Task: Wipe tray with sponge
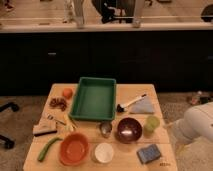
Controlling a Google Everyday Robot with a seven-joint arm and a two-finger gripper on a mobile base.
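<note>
Gripper is in frame, open and not gripping anything. Only a white rounded part of my arm [199,125] and the gripper's fingers show, low at the right edge, at the right side of the table [125,159] and touching nothing on it

Nearest to the arm is the sponge [148,153], blue-grey, lying flat at the front right corner of the table, well apart from the tray. Just behind it is a green cup [151,124], upright, and beside that on the left a dark bowl [129,129]. Further back right is a pale folded cloth [142,106] with a white-handled brush [131,102] lying just beside it, head toward the tray

The tray [93,99] is green and sits back centre, long side running front to back, nothing in it. A metal cup [105,129] is just in front of the tray. A white bowl [103,152] and an orange bowl [74,148] are side by side along the front edge

Left side: an orange fruit [67,92] beside the tray's back left corner, a reddish-brown clump [58,103] in front of it, a scrub brush [45,130] near the left edge, and a green vegetable [48,149] at front left
</note>
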